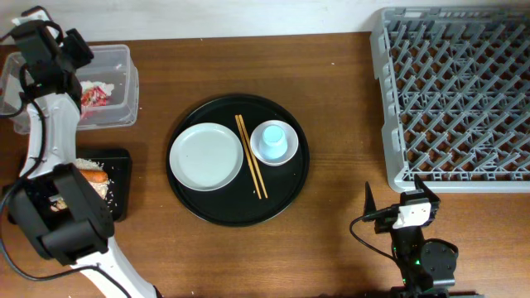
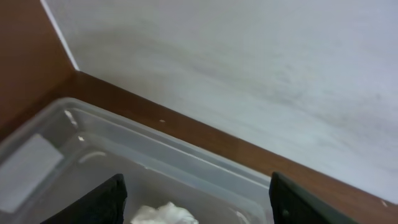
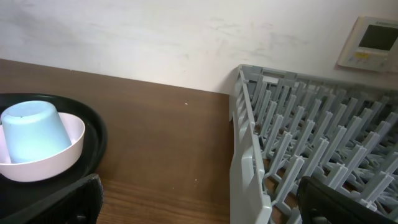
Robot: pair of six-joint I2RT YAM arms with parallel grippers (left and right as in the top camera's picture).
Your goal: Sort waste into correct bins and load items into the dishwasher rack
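My left gripper (image 1: 45, 50) is open over the far end of the clear plastic box (image 1: 120, 62). In the left wrist view its fingers (image 2: 199, 202) straddle crumpled white tissue (image 2: 165, 214) lying in the box (image 2: 155, 140). A red wrapper (image 1: 93, 95) also lies in the box. The flat black tray (image 1: 120, 165) holds rice scraps (image 1: 101, 189) and an orange carrot (image 1: 91, 175). The pale dish (image 1: 205, 156), chopsticks (image 1: 251, 157) and blue cup (image 1: 274, 141) sit on the round black tray (image 1: 238, 207). My right gripper (image 1: 396, 199) is open and empty near the grey rack (image 1: 455, 91). I cannot make out a dark brown lump.
In the right wrist view the blue cup (image 3: 32, 130) rests in a small white bowl (image 3: 56, 158), and the rack's front left corner (image 3: 249, 162) is close on the right. A white wall runs behind the table. The left arm's forearm (image 1: 58, 219) covers part of the flat black tray.
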